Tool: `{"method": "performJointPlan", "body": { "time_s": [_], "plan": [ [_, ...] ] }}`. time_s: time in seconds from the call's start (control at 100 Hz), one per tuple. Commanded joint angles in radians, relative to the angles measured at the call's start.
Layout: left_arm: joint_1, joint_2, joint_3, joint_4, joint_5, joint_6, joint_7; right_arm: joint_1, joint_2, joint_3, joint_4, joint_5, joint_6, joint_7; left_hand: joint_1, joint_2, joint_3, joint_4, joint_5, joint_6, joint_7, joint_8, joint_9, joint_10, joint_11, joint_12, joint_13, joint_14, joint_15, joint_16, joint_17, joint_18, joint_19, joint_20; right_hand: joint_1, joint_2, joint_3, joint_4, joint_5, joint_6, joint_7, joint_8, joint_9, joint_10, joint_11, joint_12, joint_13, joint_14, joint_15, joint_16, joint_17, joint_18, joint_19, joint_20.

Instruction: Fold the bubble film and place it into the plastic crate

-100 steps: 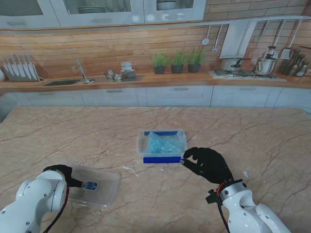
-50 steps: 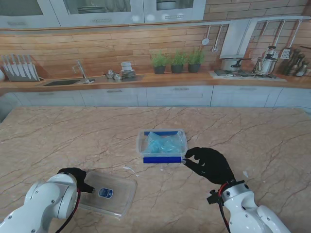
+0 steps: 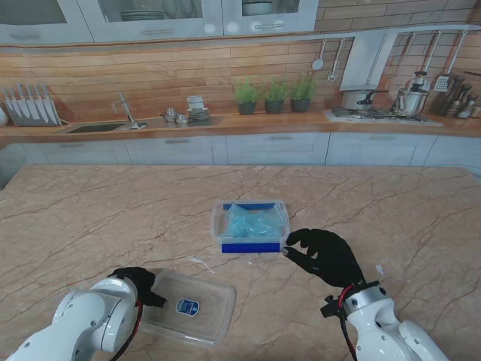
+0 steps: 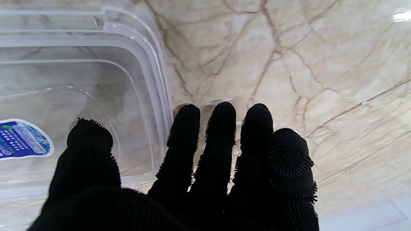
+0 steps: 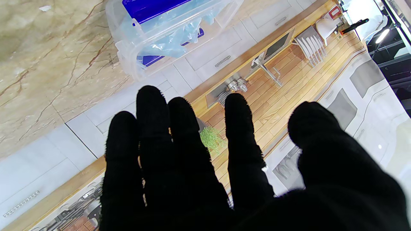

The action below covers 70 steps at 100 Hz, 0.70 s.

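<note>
The clear plastic crate [image 3: 219, 226] with blue ends stands mid-table, and the crumpled pale-blue bubble film [image 3: 255, 222] lies inside it. In the right wrist view the crate [image 5: 128, 48] and the film [image 5: 170, 41] lie just beyond my fingertips. My right hand [image 3: 325, 256] hovers by the crate's near right corner, fingers spread and holding nothing. My left hand [image 3: 137, 282] grips a clear lid [image 3: 188, 308] with a blue sticker, nearer to me and to the left of the crate. The thumb [image 4: 90, 144] lies over the lid [image 4: 80, 80], and the fingers [image 4: 221, 128] run along its edge.
A small clear scrap [image 3: 200, 262] lies on the marble between the lid and the crate. A tiny white bit [image 3: 379, 269] sits to the right of my right hand. Beyond the table's far edge runs a kitchen counter with a sink and potted herbs.
My left hand has carried the clear lid to the right, toward the crate. My right hand has stayed by the crate's corner.
</note>
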Motion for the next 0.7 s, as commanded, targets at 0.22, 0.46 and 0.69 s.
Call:
{"method": "performJointPlan", "body": {
  "time_s": [0.22,0.46,0.69],
  "plan": [
    [-0.028,0.008,0.066,0.0,-0.087,0.057,0.007,-0.014,0.008,-0.012,-0.029,-0.004,-0.014,0.06,0.039,0.074,0.003,0.025,0.082,-0.032,0.091,0.021,0.094,0.001,0.073,0.03,0.073,0.106,0.059,0.017,0.081,0.004,0.103,-0.029,-0.02,0.053,-0.029,0.042,0.066,0.006,0.017,0.026,0.083,0.013,0.063,0.034,0.07,0.018,0.083,0.039,0.032,0.005,0.089,0.046],
    [-0.064,0.021,0.113,0.021,-0.177,0.128,0.026,0.035,0.028,-0.077,-0.037,0.019,0.039,0.18,0.056,0.089,0.003,0.026,0.117,-0.031,0.11,0.006,0.125,0.006,0.078,0.017,0.091,0.122,0.058,-0.002,0.091,0.031,0.116,-0.051,-0.022,0.069,-0.034,0.045,0.125,0.05,0.016,0.029,0.146,0.038,0.166,0.072,0.152,0.029,0.212,0.078,0.088,0.033,0.211,0.079],
    [-0.096,0.027,0.154,0.043,-0.218,0.18,0.045,0.059,0.059,-0.095,-0.06,0.032,0.108,0.356,0.082,0.114,0.007,0.025,0.169,-0.039,0.133,-0.012,0.173,0.004,0.083,0.004,0.12,0.133,0.055,-0.022,0.105,0.059,0.127,-0.057,-0.002,0.136,-0.087,0.039,0.233,0.054,0.042,0.029,0.245,0.077,0.32,0.142,0.265,0.046,0.44,0.149,0.155,0.056,0.327,0.092]
  ]
}}
